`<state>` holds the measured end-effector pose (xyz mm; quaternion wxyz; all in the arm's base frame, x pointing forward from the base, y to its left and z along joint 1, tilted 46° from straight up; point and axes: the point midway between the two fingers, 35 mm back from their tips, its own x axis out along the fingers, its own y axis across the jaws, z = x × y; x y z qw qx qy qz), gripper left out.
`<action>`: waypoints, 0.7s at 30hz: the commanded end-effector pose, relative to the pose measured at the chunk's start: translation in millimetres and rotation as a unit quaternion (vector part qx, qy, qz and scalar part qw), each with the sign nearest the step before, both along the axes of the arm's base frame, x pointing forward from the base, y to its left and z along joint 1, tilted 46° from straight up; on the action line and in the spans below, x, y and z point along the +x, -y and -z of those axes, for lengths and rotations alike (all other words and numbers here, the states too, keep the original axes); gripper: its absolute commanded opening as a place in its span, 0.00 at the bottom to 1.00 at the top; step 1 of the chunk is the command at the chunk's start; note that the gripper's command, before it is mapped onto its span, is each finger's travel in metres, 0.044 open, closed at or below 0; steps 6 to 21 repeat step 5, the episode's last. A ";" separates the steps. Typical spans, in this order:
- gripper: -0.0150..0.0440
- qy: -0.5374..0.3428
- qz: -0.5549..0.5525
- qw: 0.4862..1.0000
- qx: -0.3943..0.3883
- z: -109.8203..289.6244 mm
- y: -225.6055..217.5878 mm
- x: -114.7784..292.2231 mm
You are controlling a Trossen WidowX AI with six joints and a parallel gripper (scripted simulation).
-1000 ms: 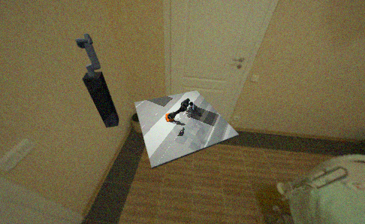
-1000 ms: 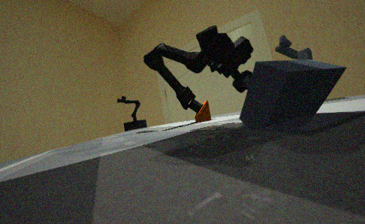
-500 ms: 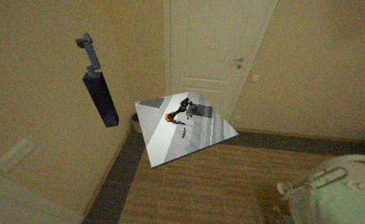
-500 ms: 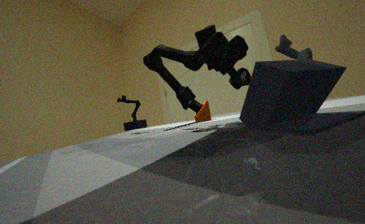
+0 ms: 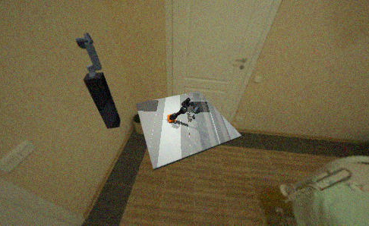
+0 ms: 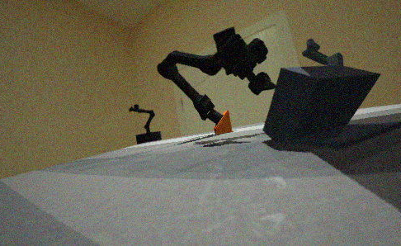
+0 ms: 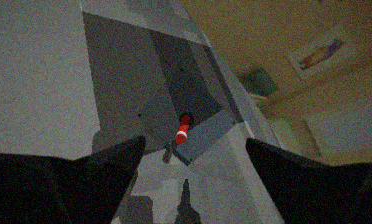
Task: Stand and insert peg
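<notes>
Black pincer (image 7: 188, 165) spread wide, empty. Beyond it, red cylindrical peg (image 7: 183, 131) sticks out of dark sloped panel (image 7: 188, 90), apparently seated in hole. Judgement: retreat straight along peg's axis, avoiding contact.

Matt grey table (image 6: 189, 194), smooth red peg (image 7: 182, 131)

You see a grey tabletop (image 6: 189, 194) in light and dark stripes; the dark sloped panel (image 6: 317, 101) sits on it; the arm's orange base (image 6: 223, 123) stands near the middle.
</notes>
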<state>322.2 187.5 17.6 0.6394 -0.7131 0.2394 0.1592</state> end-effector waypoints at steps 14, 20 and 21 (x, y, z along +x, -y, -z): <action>1.00 -0.001 0.002 1.000 -0.001 -5.0 -0.9 -8.9; 1.00 -0.001 0.002 1.000 -0.001 -5.0 -0.9 -8.9; 1.00 -0.001 0.002 1.000 -0.001 -5.0 -0.9 -8.9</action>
